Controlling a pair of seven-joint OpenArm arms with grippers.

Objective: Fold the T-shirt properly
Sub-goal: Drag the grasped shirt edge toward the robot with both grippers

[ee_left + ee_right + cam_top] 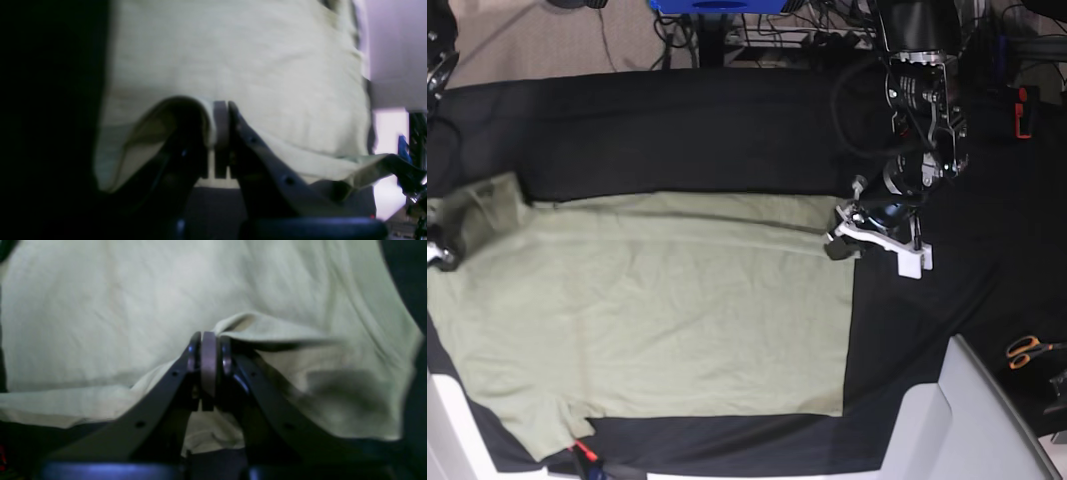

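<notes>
Across the black worktop [677, 130] the T-shirt [657, 320] lies spread; soft, light cloth that will likely sag, so its edges suit gripping best. Left end effector [222, 125] pinches its hem; right end effector [208, 356] is clamped on another fold. No containers visible

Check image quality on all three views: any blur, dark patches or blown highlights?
Left wrist: soft focus, left third lost to black, background at right blown out white-violet; the T-shirt still reads. Right wrist: blurred, evenly lit, a shadow under the fold pinched by the right gripper. Base: sharpest, flat light, little detail in the black table cloth.
</notes>
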